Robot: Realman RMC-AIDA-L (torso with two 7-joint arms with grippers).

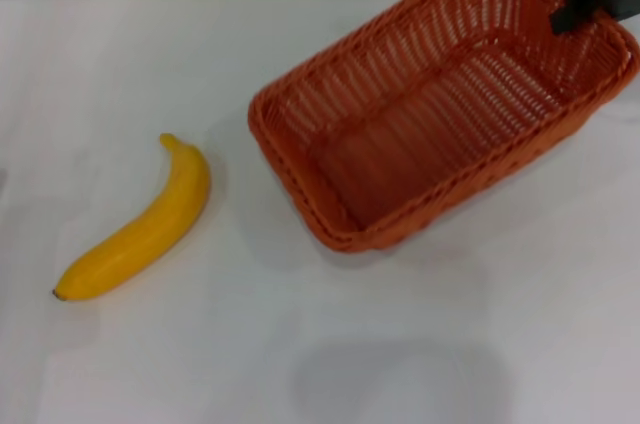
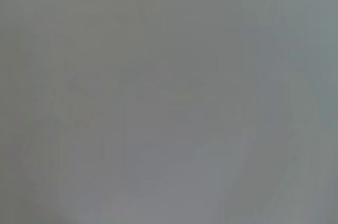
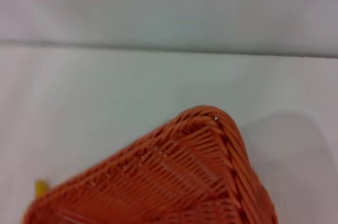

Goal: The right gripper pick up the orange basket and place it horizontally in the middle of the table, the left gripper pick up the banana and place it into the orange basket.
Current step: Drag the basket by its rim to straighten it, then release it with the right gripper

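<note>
The orange basket [image 1: 440, 104] is being shown in the upper right of the head view, lying diagonally across the table [image 1: 330, 344], its long axis running from lower left to upper right. It is not yet lying horizontally, so the placing step is judged to be unfinished. A shadow is being cast on the table beside it; whether its base is touching the surface cannot be told.

The right gripper [image 1: 585, 4] is being presented at the far right corner of the braided rim, a black finger reaching down inside the wall there. A grip at that corner is judged to allow the basket to be swung. Whether the jaws are clamped on the rim cannot be told.

The basket is being shown as an open-weave wicker tray with rounded corners, sloping sides and nothing inside.

The banana [image 1: 140, 229] is lying at the lower left, well apart from the basket, stem pointing up-frame, untouched.

The left gripper is not being shown in any view.
</note>
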